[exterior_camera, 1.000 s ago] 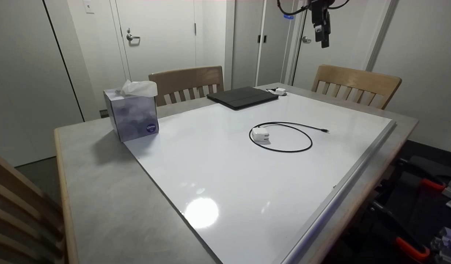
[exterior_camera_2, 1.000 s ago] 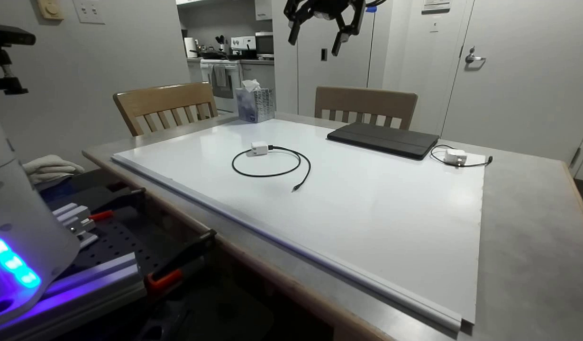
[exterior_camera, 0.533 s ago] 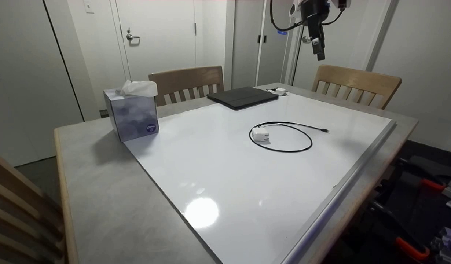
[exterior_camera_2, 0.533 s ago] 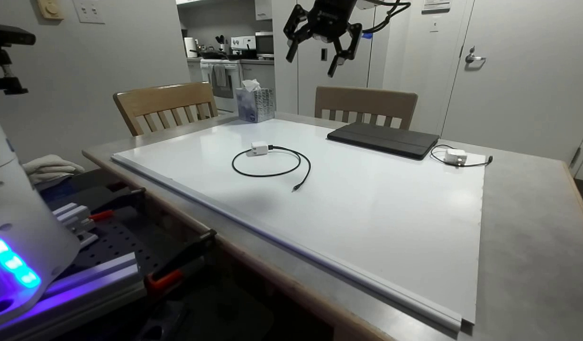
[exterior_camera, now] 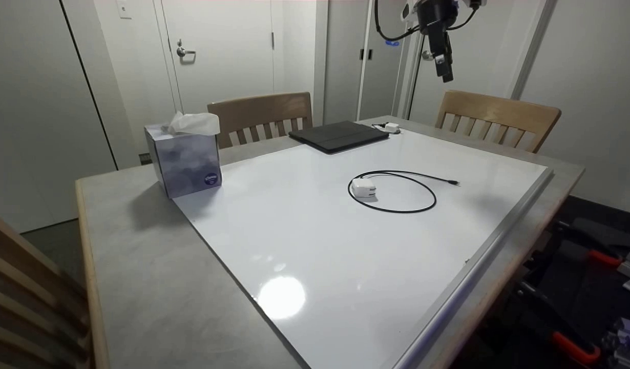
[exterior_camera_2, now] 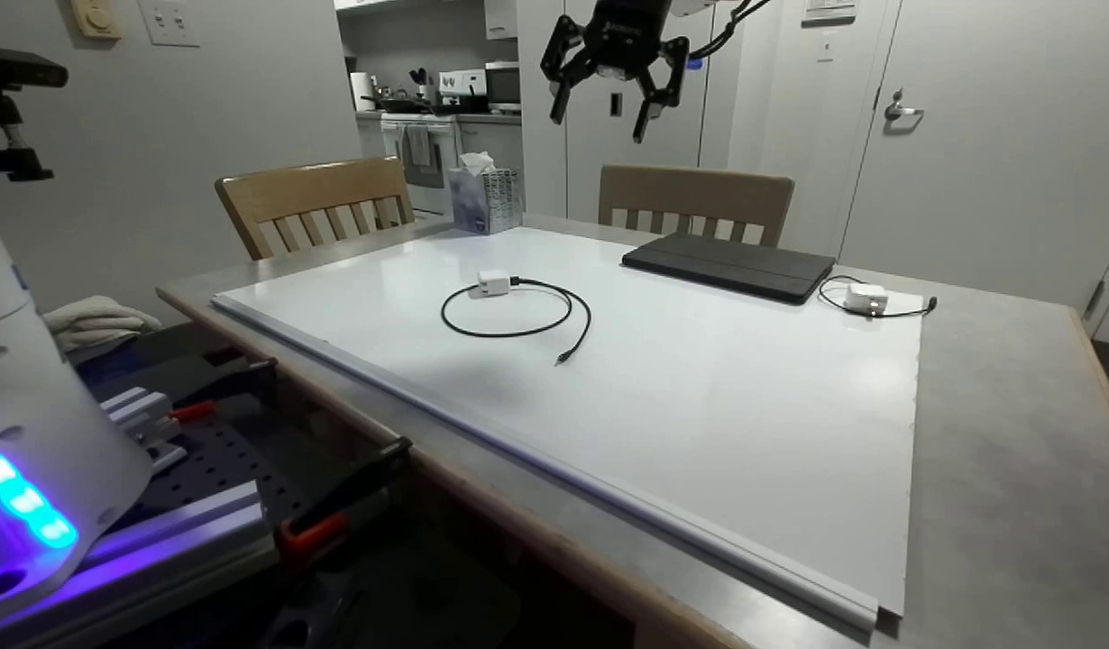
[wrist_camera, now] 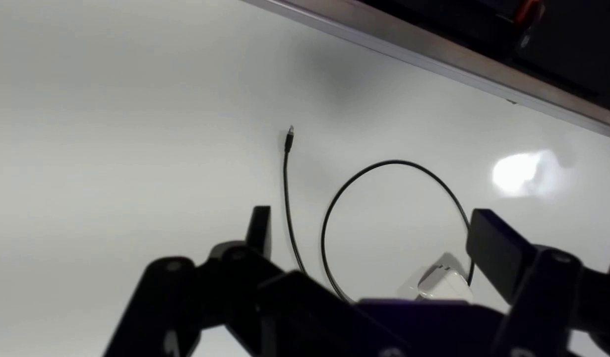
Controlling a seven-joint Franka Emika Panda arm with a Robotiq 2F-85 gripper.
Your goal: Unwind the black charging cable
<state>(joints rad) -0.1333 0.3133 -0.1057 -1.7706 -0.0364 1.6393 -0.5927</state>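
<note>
End effector (exterior_camera_2: 600, 126): spread wide, upper centre in an exterior view | black charging cable (exterior_camera_2: 505, 335): looped mid-frame, white adapter (exterior_camera_2: 494, 282) attached

Base (exterior_camera_2: 54, 397): white, smooth rounded shell, grey round caps (exterior_camera_2: 10, 433), dark oval hole (exterior_camera_2: 4, 582) low down, bright blue light strip (exterior_camera_2: 25, 500) in three blobs. Pincer (exterior_camera_2: 599, 127): mostly black, two-fingered, angular jointed linkages (exterior_camera_2: 673, 65), flat blocky finger pads (wrist_camera: 499, 253), round screw heads (wrist_camera: 562, 257) at pivots. Housing (exterior_camera_2: 643, 13) black, pale lettering (exterior_camera_2: 620, 30) too small to read. Black cables (exterior_camera: 390, 39) loop off it; white arm shell (exterior_camera: 411, 11) just beside.
</note>
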